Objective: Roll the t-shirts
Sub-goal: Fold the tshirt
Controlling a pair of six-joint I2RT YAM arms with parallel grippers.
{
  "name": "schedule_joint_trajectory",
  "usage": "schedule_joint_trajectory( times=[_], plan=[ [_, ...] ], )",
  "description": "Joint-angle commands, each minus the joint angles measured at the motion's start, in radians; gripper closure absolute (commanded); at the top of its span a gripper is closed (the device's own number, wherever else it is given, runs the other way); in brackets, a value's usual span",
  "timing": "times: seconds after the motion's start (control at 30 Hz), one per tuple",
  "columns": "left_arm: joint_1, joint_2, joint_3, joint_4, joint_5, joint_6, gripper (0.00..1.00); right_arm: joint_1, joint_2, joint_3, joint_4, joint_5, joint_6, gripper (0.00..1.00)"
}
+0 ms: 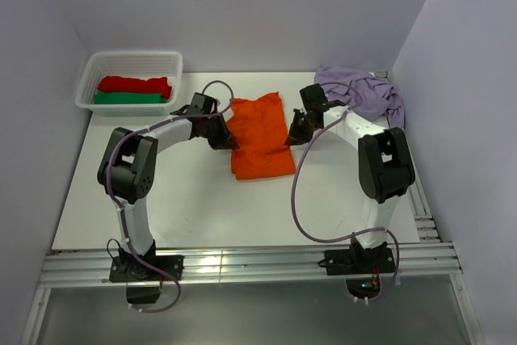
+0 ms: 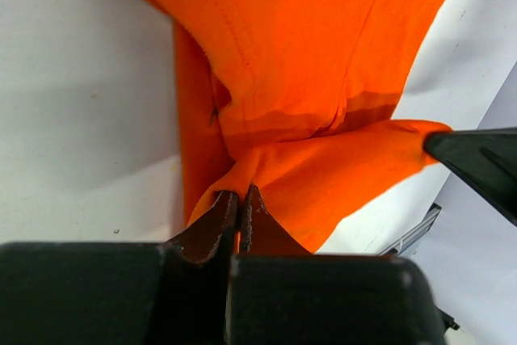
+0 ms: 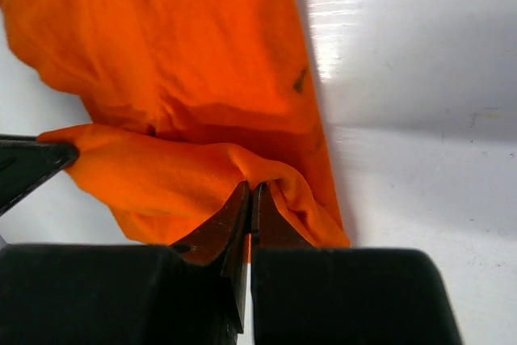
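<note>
The orange t-shirt (image 1: 260,136) lies folded in a narrow strip at the table's middle. My left gripper (image 1: 229,140) is shut on its left edge, cloth pinched between the jaws in the left wrist view (image 2: 241,193). My right gripper (image 1: 291,136) is shut on the right edge, also seen in the right wrist view (image 3: 251,187). A fold of orange cloth (image 2: 339,171) is held up between the two grippers. The lilac t-shirt (image 1: 363,93) lies crumpled at the back right. The red t-shirt (image 1: 135,85) and green t-shirt (image 1: 128,98) lie rolled in the basket.
The white mesh basket (image 1: 89,80) stands at the back left. Walls close in the table on three sides. A metal rail (image 1: 242,264) runs along the near edge, and the right arm's purple cable (image 1: 297,199) loops over the table.
</note>
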Motion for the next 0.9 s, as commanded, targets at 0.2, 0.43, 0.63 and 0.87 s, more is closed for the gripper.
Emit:
schedule_joint_trajectory(
  times=[0.2, 0.43, 0.63, 0.87],
  plan=[
    [0.000, 0.011, 0.031, 0.053, 0.019, 0.006, 0.94, -0.028, 0.049, 0.045, 0.038, 0.038, 0.007, 1.00],
    [0.000, -0.006, 0.029, 0.080, 0.011, -0.021, 0.74, -0.034, 0.071, 0.092, 0.031, 0.044, 0.010, 0.88],
    [0.000, -0.064, 0.101, -0.005, -0.047, -0.011, 0.51, -0.049, -0.011, 0.111, 0.014, 0.058, 0.018, 0.49],
    [-0.003, -0.150, 0.180, -0.154, -0.199, 0.049, 0.23, -0.049, -0.129, 0.045, 0.018, 0.003, 0.014, 0.65]
  ],
)
